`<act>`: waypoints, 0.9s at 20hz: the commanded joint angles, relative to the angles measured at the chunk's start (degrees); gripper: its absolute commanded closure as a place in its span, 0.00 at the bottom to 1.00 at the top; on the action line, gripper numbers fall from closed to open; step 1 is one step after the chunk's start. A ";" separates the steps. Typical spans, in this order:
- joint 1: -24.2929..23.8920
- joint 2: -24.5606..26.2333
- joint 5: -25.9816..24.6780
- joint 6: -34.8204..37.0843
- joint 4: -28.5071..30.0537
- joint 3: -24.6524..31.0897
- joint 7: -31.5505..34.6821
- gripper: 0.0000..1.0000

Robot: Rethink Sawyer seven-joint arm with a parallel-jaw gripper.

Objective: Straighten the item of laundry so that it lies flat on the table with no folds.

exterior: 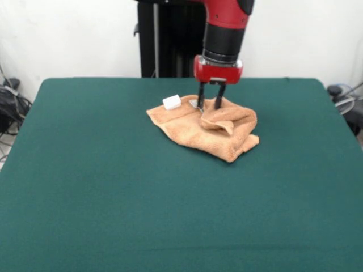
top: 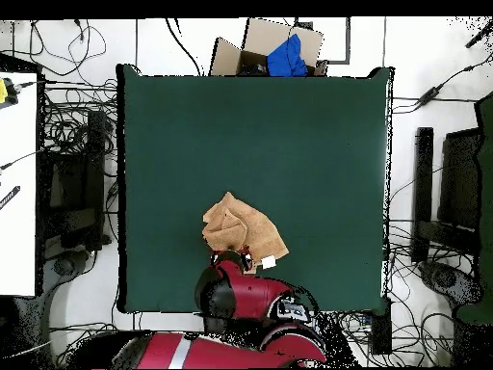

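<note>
Towel point(exterior: 207, 128) crumpled, jaws at its far edge

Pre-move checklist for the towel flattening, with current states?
1. Towel flat, no folds: not ok, it is crumpled with a layer folded over on one side.
2. Tool at the towel: ok, its two fingers reach down to the towel's far edge.
3. Fabric pinched between the fingers: cannot tell.
4. Bare table around the towel for spreading: ok, wide green top on all sides but the far one.
5. White tag visible: ok, at the towel's far corner, beside the tool.
</note>
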 commanded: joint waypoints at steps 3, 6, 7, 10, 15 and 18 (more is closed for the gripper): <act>-0.12 2.45 2.79 0.93 0.34 3.72 13.22 0.00; 0.12 2.47 2.89 1.03 0.27 3.69 13.04 0.00; 0.26 2.38 3.01 1.15 0.25 3.68 13.07 0.00; 0.68 2.09 3.38 1.51 0.25 3.57 13.13 0.00; 1.57 1.72 4.01 2.09 0.25 3.25 13.24 0.00; 1.88 1.96 4.11 1.97 0.15 3.01 13.17 0.00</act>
